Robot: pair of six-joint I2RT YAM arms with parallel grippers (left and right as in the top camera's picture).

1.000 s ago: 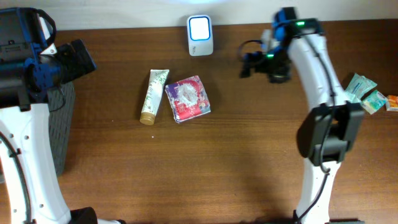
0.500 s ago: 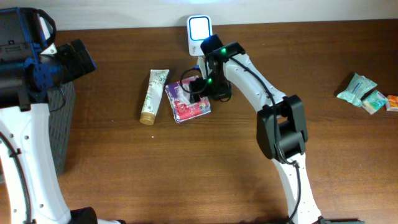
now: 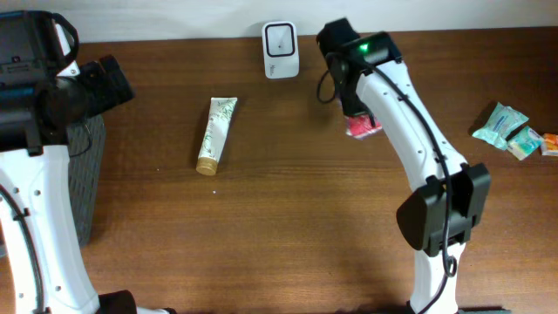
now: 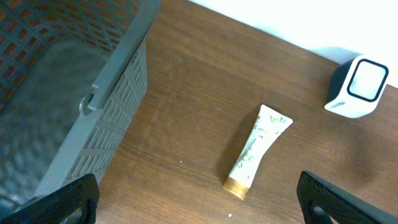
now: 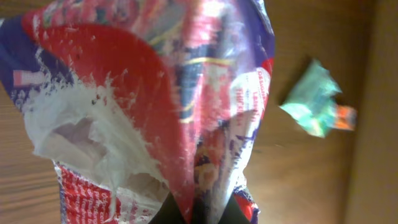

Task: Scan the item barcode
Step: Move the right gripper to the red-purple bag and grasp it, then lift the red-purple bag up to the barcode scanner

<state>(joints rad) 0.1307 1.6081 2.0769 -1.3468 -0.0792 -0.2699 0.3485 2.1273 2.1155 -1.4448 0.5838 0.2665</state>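
Note:
The item, a crinkly red, purple and white packet (image 5: 155, 93), fills the right wrist view and hangs pinched in my right gripper (image 5: 196, 208), which is shut on its lower edge. From overhead the packet (image 3: 364, 126) shows under the right arm, to the right of the white scanner (image 3: 281, 50) at the table's back edge. I see no barcode on the packet's visible faces. My left gripper (image 4: 208, 208) is open over bare table beside the basket, with only its dark fingertips (image 4: 71, 200) showing at the lower corners. The scanner (image 4: 357, 87) also appears in the left wrist view.
A white tube with a gold cap (image 3: 216, 133) lies left of centre, seen too in the left wrist view as the tube (image 4: 256, 151). A grey slatted basket (image 4: 93, 81) stands at the far left. Green packets (image 3: 507, 129) lie at the right edge.
My right gripper swung left to the packet, shut on it, then carried it up and right, past the scanner. The scanner's bright face has gone dark. The left arm has not moved.

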